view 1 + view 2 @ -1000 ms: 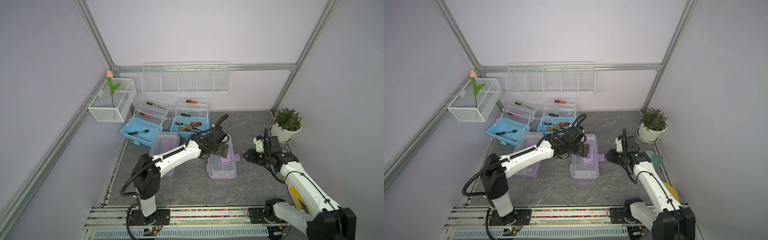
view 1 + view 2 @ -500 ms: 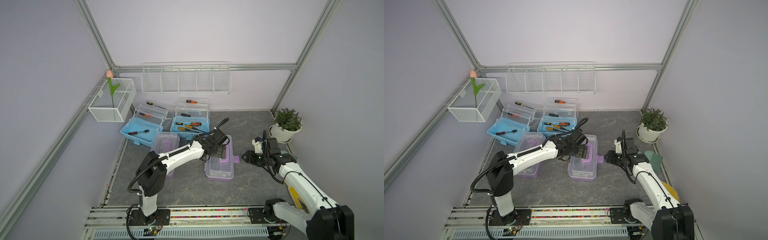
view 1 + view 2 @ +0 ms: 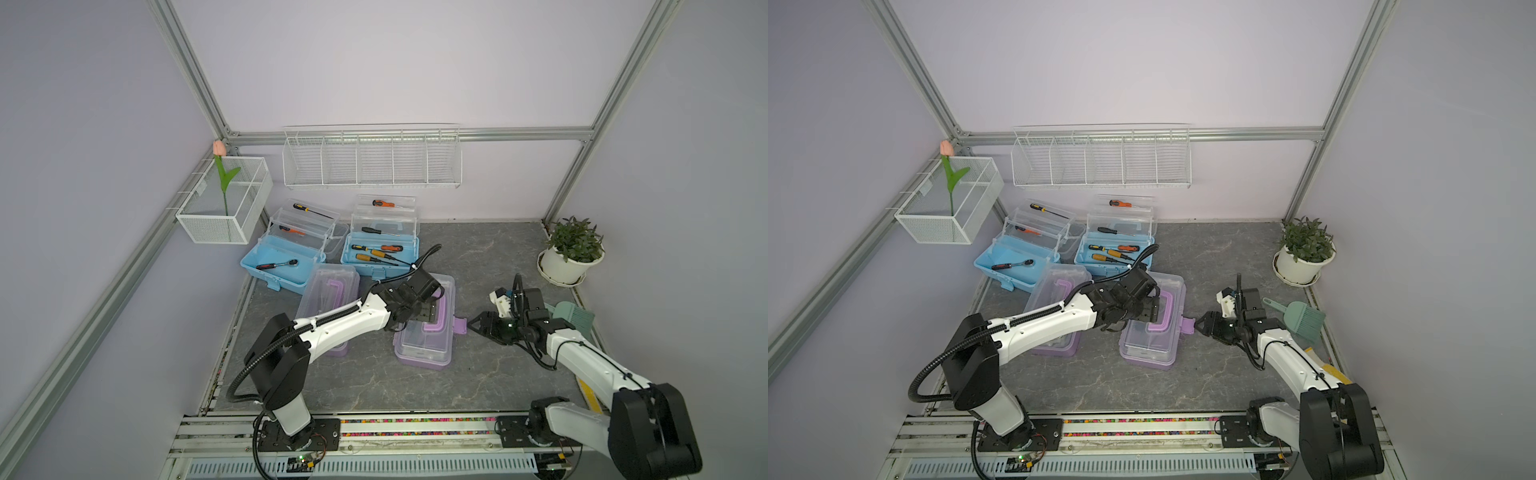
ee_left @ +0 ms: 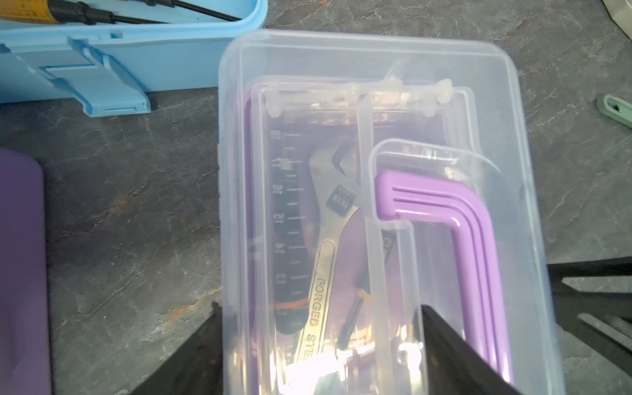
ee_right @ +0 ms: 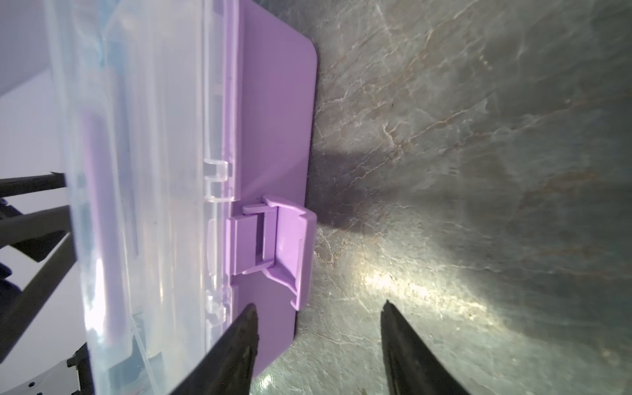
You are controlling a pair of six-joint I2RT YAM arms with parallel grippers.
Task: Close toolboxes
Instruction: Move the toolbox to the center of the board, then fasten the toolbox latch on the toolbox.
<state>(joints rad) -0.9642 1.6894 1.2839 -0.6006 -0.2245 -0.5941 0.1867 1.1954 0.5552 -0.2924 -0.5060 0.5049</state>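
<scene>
While the left gripper (image 4: 319, 307) hangs over the purple toolbox (image 3: 424, 349) at centre frame in both top views, its jaws stand wide apart across the clear lid (image 4: 376, 68). Whether they pinch that lid or only rest on it, I cannot tell from the wrist view. The lid is down over the base, the purple handle (image 4: 472, 232) lies flat, and a steel wrench (image 4: 328, 219) shows through the plastic. My right gripper (image 5: 318, 304) sits low over the table (image 3: 478, 257) just right of that box, released and holding nothing. Its fingertips are near the latch (image 5: 273, 246), which juts outward from the base and is not snapped over the lid. A second purple toolbox (image 3: 328, 286), lid down, lies left of centre, partly under the left arm. Behind them, toward the upper left, the left blue toolbox (image 3: 278, 266) and the right blue toolbox (image 3: 380, 249) stand open with tools in their trays.
</scene>
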